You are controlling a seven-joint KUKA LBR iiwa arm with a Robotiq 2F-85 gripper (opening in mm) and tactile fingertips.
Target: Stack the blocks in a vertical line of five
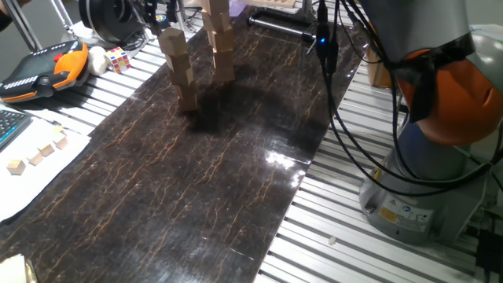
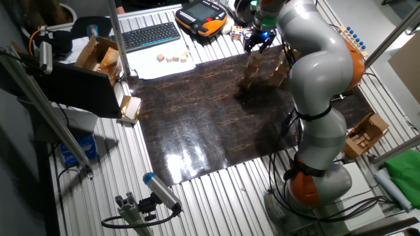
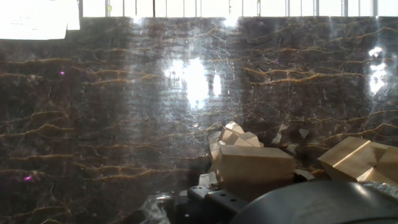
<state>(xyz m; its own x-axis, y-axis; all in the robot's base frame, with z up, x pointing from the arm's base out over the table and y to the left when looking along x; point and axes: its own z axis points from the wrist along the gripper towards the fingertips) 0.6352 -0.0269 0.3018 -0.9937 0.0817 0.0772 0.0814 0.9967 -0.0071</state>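
On the dark mat, the left stack of blocks (image 1: 181, 71) stands upright beside the taller right stack (image 1: 220, 41). The gripper (image 2: 260, 40) hangs directly above the left one; it is mostly open; whether its fingers are moving cannot be told.

arm bent over, gripper (image 2: 260, 41) pointing down

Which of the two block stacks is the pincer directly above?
The nearer stack in one fixed view, left of the other stack. In the hand view its top block sits right under the camera, the other off right.
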